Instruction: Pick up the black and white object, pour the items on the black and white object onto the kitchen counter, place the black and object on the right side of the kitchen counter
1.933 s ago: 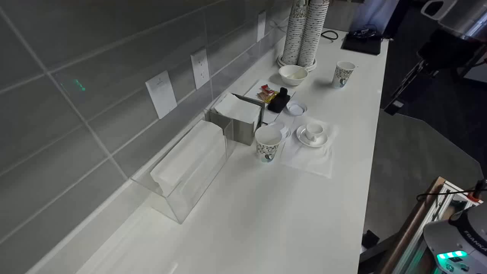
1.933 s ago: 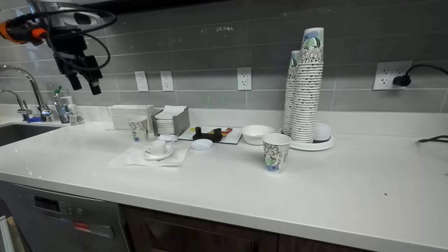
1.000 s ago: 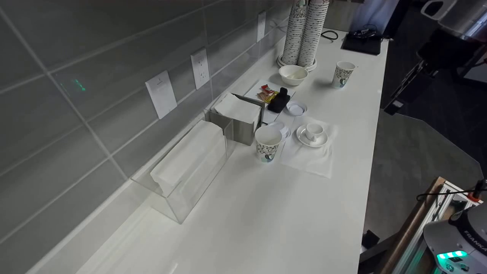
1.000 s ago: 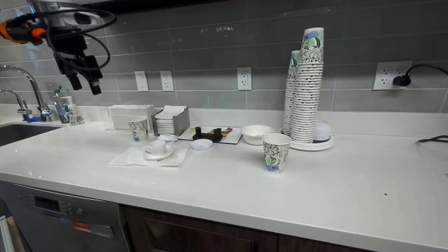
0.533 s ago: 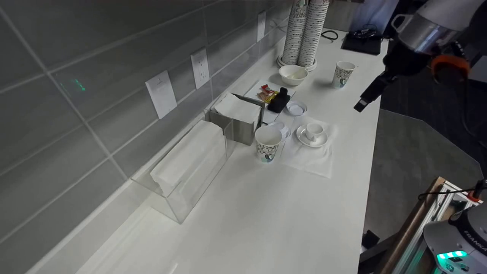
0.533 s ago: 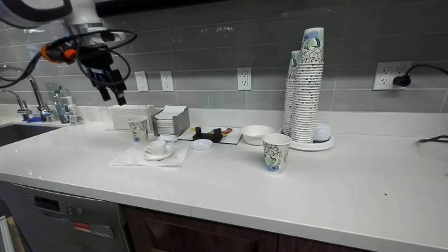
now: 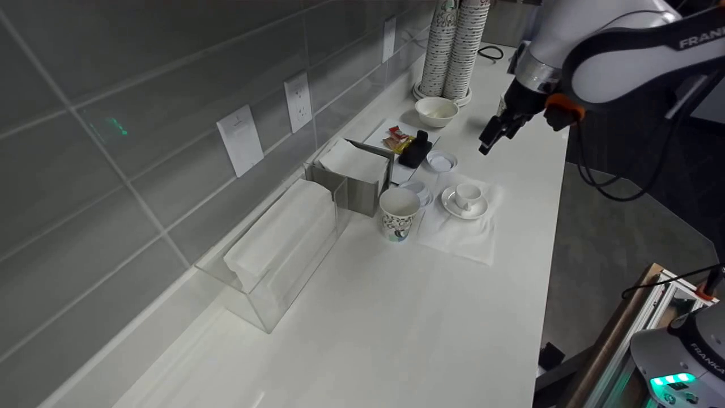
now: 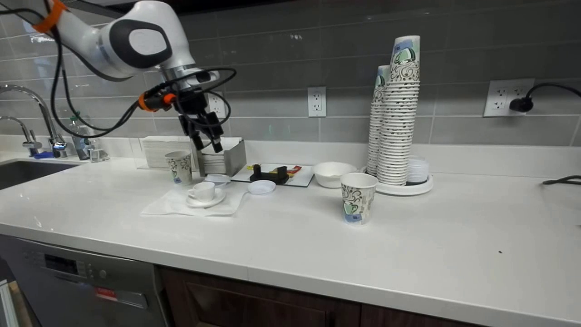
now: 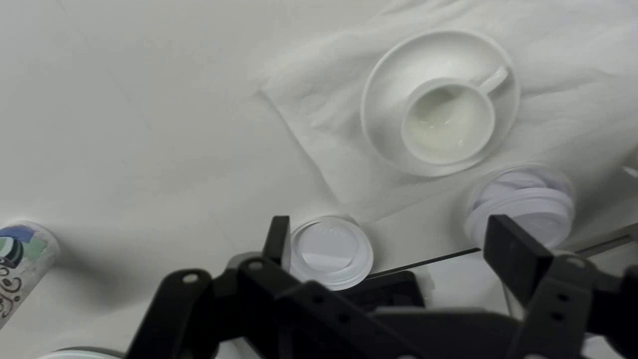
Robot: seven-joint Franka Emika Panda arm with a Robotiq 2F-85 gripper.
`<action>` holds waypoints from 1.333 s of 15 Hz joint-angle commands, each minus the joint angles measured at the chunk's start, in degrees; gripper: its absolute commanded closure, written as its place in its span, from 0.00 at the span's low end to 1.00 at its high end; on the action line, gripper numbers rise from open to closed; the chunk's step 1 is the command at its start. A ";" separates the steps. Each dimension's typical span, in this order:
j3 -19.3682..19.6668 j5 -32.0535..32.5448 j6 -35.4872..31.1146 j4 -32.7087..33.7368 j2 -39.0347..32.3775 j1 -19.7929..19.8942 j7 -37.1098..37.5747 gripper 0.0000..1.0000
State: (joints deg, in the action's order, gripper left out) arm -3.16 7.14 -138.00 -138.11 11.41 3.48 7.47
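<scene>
The black and white object shows as a low black holder (image 7: 415, 150) on a white board (image 8: 300, 177) with a dark edge. In the wrist view part of the black holder (image 9: 394, 289) shows between the fingers, partly hidden by the gripper. The items look like small red, yellow and orange packets (image 7: 398, 140) beside the holder on the board; in the wrist view they are hidden. My gripper (image 7: 497, 143) is open and empty, in the air above the white kitchen counter (image 8: 290, 240). In an exterior view the gripper (image 8: 209, 147) appears left of the holder.
White lids (image 8: 262, 187) and a small cup (image 8: 203, 193) on a saucer over a napkin lie before the board. A grey napkin box (image 8: 236, 156), white bowl (image 8: 335, 174), paper cups (image 8: 357, 200) and tall cup stacks (image 8: 395, 118) stand around. A tiled wall is behind.
The arm has moved in from beyond the counter's front edge to above the counter and lower, closer to the board. The objects on the counter have not moved.
</scene>
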 commanded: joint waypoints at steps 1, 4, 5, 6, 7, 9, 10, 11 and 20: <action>0.71 4.19 -2.39 10.46 -12.12 0.30 3.16 0.00; 1.93 5.31 -8.47 16.48 -19.72 -0.93 3.71 0.00; 2.45 6.38 -9.50 18.17 -21.58 -1.43 4.07 0.00; 2.56 3.31 -7.98 13.13 -16.62 -1.42 1.54 0.00; 2.82 3.74 -8.87 14.85 -18.70 -1.66 1.70 0.00; 3.12 3.88 -9.28 16.94 -21.07 -1.99 1.69 0.00; 3.17 3.89 -9.28 17.32 -21.42 -2.06 1.68 0.00; 3.19 3.90 -9.28 17.47 -21.45 -2.07 1.68 0.00; 6.23 8.61 -11.51 19.58 -24.88 -3.73 9.58 0.00</action>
State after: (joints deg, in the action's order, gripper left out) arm 0.47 12.64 -147.65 -120.51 -10.55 1.56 11.78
